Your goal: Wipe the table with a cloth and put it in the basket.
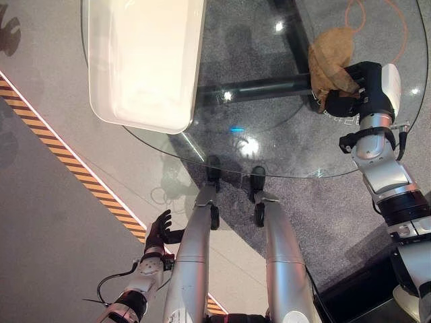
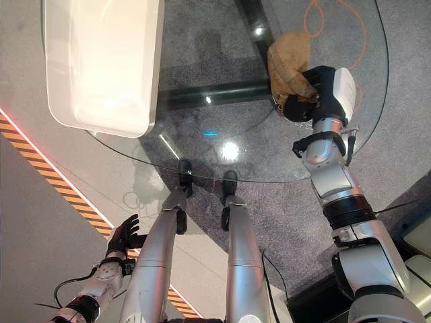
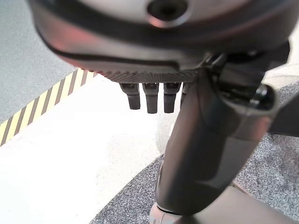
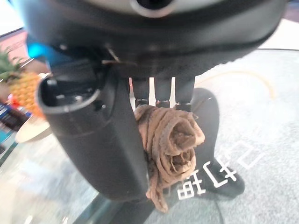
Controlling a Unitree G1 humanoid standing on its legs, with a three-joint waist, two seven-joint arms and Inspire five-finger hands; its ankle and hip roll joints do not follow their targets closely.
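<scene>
Left eye view: on the round glass table point(image 1: 283, 158), beside the large white rectangular basket point(image 1: 145, 60), the crumpled brown cloth point(image 1: 330, 57) is gripped by the right hand point(image 1: 350, 91), bunched between fingers point(image 4: 163, 93) and thumb, while the left hand point(image 1: 160, 232) is hung low, fingers relaxed.

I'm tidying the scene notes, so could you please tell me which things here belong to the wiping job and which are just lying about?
Job:
brown cloth, gripped in right hand
glass table
white basket

Lying about:
orange line on the glass table
left hand, idle, low beside the table
</scene>
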